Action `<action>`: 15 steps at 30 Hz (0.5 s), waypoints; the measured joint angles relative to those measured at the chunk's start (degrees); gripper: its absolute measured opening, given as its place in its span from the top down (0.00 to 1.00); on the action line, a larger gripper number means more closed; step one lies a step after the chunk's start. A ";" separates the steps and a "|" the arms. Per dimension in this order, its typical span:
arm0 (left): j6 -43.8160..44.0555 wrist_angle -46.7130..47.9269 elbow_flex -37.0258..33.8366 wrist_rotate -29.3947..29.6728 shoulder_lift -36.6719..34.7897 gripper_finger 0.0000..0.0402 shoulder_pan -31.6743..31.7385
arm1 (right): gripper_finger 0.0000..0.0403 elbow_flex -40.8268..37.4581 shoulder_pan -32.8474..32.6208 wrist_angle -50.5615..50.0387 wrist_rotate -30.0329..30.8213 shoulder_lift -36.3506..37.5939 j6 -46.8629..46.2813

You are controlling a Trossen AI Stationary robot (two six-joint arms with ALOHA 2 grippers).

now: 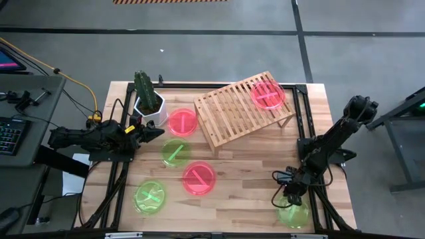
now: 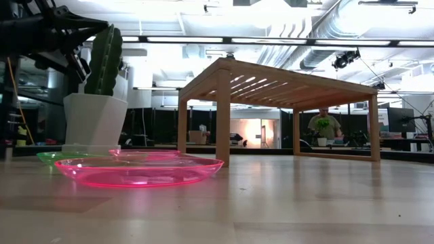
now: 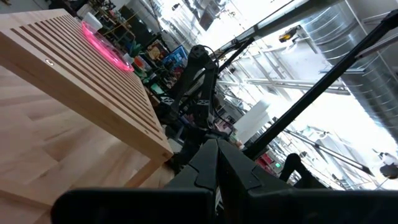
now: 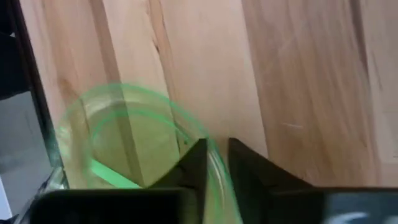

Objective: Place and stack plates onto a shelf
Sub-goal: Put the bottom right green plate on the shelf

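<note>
My right gripper (image 4: 214,163) was down at the desk's five o'clock corner, its two dark fingers nearly together, pinching the rim of a neon green translucent round plate (image 1: 293,214) that lay there. From above, the gripper (image 1: 290,196) hid the plate's far edge, and in my right wrist view the plate's lower part (image 4: 118,143) was cut off by the fingers. My left gripper (image 1: 147,131) hovered at nine o'clock beside a white pot holding a green cactus (image 1: 147,99); its fingers were shut.

One pink-red translucent plate (image 1: 267,93) lay on the far end of the light-wood slatted shelf (image 1: 232,113), at one o'clock. Two more pink-red plates (image 1: 182,122) (image 1: 199,178) and two green ones (image 1: 175,152) (image 1: 151,197) lay on the pale wooden desk (image 1: 252,179), left of centre. At desk level the nearest pink plate (image 2: 139,171) blocked most of those behind it.

Beyond the desk was grey floor, a keyboard (image 1: 8,136) at nine o'clock, and a lit workshop with a person (image 2: 325,127) standing far back.
</note>
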State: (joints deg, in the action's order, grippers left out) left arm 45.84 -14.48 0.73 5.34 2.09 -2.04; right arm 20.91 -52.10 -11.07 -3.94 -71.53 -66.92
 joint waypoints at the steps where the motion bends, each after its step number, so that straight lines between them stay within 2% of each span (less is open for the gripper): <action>1: 0.00 0.00 0.00 0.00 0.00 1.00 0.02 | 0.95 -0.02 0.00 0.02 -0.12 -0.06 -0.68; 7: 0.00 0.00 0.00 0.00 0.00 1.00 0.02 | 0.99 -0.12 0.42 0.69 -0.71 0.71 -6.26; 15: -1.42 0.03 0.00 0.97 0.00 1.00 0.00 | 1.00 -0.29 4.35 5.47 -0.94 8.36 -6.69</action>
State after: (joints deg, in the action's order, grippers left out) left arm 44.43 -14.45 0.73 6.32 2.09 -2.04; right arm 20.62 -47.75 -5.60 -4.88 -63.17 -73.60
